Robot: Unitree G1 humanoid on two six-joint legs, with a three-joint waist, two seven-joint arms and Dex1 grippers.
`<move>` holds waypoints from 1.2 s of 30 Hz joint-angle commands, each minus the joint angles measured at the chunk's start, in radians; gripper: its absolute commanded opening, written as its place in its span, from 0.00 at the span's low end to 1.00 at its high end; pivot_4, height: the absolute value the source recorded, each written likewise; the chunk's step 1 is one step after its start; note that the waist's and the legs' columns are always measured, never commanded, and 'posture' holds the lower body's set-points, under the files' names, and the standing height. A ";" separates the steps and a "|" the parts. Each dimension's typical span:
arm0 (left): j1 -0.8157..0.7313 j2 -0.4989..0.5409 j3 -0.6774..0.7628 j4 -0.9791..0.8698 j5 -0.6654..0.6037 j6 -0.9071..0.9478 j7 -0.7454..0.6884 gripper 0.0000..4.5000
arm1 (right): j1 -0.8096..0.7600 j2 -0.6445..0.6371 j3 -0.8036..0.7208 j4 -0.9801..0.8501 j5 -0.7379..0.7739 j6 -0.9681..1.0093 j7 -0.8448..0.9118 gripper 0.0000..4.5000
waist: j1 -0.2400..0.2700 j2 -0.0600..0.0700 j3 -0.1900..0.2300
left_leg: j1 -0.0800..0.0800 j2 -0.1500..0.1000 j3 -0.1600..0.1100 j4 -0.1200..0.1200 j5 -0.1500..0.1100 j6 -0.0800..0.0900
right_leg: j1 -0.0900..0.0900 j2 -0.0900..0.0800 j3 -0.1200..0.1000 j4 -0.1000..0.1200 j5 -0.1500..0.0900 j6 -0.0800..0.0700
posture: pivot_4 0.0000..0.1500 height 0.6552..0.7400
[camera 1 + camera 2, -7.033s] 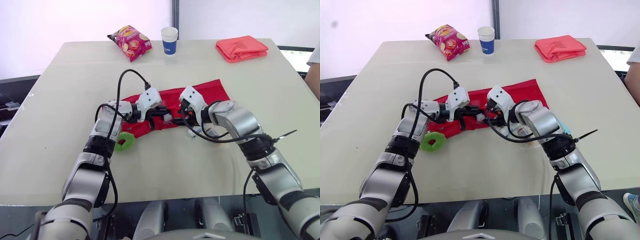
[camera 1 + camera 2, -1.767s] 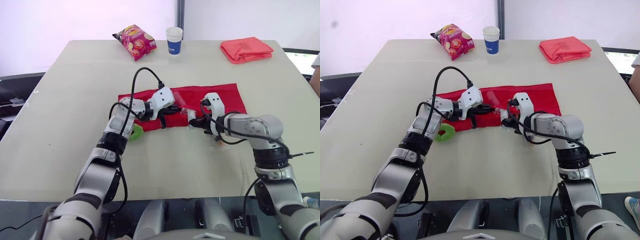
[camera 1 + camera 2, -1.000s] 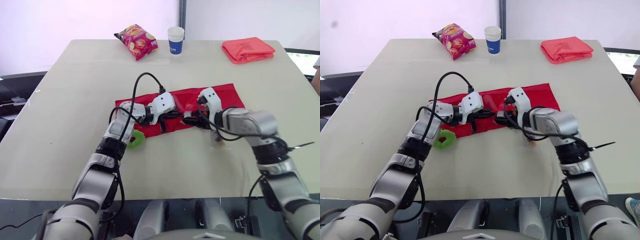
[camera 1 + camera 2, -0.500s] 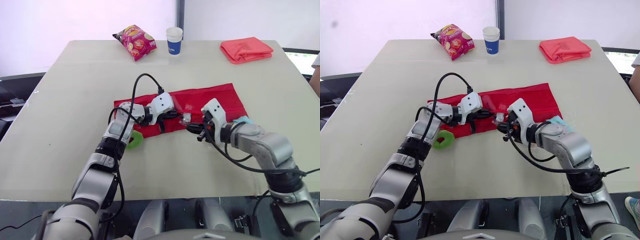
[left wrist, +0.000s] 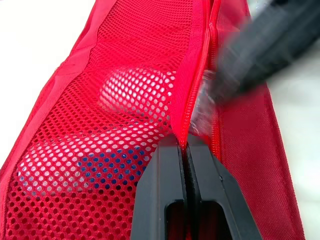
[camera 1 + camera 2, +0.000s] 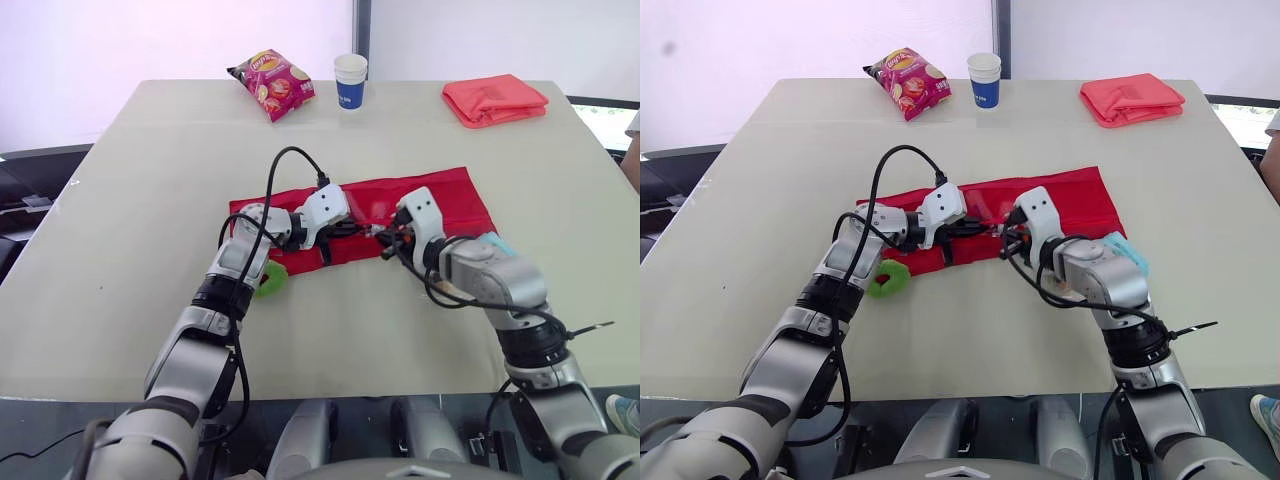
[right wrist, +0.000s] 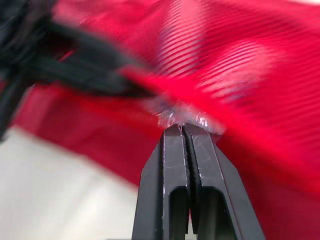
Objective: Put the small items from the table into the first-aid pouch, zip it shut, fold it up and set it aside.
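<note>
Beige tabletop [image 6: 150, 150] held the red mesh first-aid pouch [image 6: 452, 196] mid-frame, left gripper [image 5: 185, 144] clamping its zipper edge; right gripper [image 7: 181, 128], pinching a clear crinkly packet [image 7: 171, 115], had returned to the opening for insertion.

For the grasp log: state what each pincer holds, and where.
The left pincer pinches the pouch by its zipper edge. The right pincer grips a small clear packet by its edge.
</note>
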 commanded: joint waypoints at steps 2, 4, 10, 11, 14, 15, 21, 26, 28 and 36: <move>-0.006 -0.006 -0.001 -0.033 -0.011 0.000 0.007 0.00 | -0.049 0.022 -0.003 0.052 -0.038 -0.056 -0.014 0.01 | -0.002 0.000 0.000 | 0.000 0.000 0.000 0.000 0.000 0.000 | 0.000 0.000 0.000 0.000 0.000 0.000 | 1.00 1.00; -0.007 -0.007 -0.001 -0.033 -0.011 -0.001 0.007 0.00 | -0.068 0.040 -0.004 0.090 -0.054 -0.079 -0.023 0.01 | -0.002 0.000 0.000 | 0.000 0.000 0.000 0.000 0.000 0.000 | 0.000 0.000 0.000 0.000 0.000 0.000 | 1.00 1.00; -0.005 -0.010 -0.002 -0.036 -0.012 0.000 0.010 0.00 | -0.097 0.094 0.006 0.207 -0.101 -0.171 -0.034 0.01 | -0.002 0.000 0.000 | 0.000 0.000 0.000 0.000 0.000 0.000 | 0.000 0.000 0.000 0.000 0.000 0.000 | 1.00 1.00; -0.005 -0.012 -0.003 -0.036 -0.012 0.000 0.011 0.00 | -0.100 0.105 0.008 0.233 -0.110 -0.195 -0.035 0.01 | -0.002 0.000 0.000 | 0.000 0.000 0.000 0.000 0.000 0.000 | 0.000 0.000 0.000 0.000 0.000 0.000 | 1.00 1.00; -0.008 -0.017 -0.003 -0.032 -0.010 0.000 0.017 0.00 | -0.098 0.118 0.013 0.261 -0.131 -0.254 -0.023 0.01 | -0.002 0.000 0.000 | 0.000 0.000 0.000 0.000 0.000 0.000 | 0.000 0.000 0.000 0.000 0.000 0.000 | 1.00 1.00; -0.011 -0.017 -0.001 -0.027 -0.008 0.002 0.023 0.00 | -0.085 0.111 0.018 0.238 -0.141 -0.271 -0.019 0.01 | -0.002 0.000 0.000 | 0.000 0.000 0.000 0.000 0.000 0.000 | 0.000 0.000 0.000 0.000 0.000 0.000 | 1.00 1.00; -0.024 -0.021 0.016 -0.004 -0.013 0.017 0.052 0.00 | 0.045 0.070 0.066 0.075 -0.221 -0.368 -0.037 0.01 | 0.001 0.000 0.000 | 0.000 0.000 0.000 0.000 0.000 0.000 | 0.000 0.000 0.000 0.000 0.000 0.000 | 1.00 1.00; -0.020 -0.035 0.014 -0.014 -0.017 0.036 0.061 0.00 | 0.122 0.088 0.116 0.062 -0.323 -0.428 -0.115 0.01 | -0.002 0.000 0.000 | 0.000 0.000 0.000 0.000 0.000 -0.001 | 0.000 0.000 0.001 0.001 0.000 0.000 | 1.00 1.00; -0.016 -0.038 0.012 -0.022 -0.017 0.042 0.062 0.00 | 0.133 0.114 0.125 0.069 -0.354 -0.438 -0.155 0.01 | -0.002 0.000 0.000 | 0.000 0.000 0.000 0.000 0.000 -0.001 | 0.000 0.000 0.001 0.001 0.000 0.000 | 1.00 1.00; -0.022 -0.036 0.013 -0.009 -0.014 0.038 0.058 0.00 | 0.182 0.141 0.086 -0.084 -0.219 -0.350 -0.009 0.01 | 0.000 0.000 0.000 | 0.000 0.000 0.000 0.000 0.000 -0.001 | 0.000 0.000 0.000 0.000 0.000 0.000 | 1.00 1.00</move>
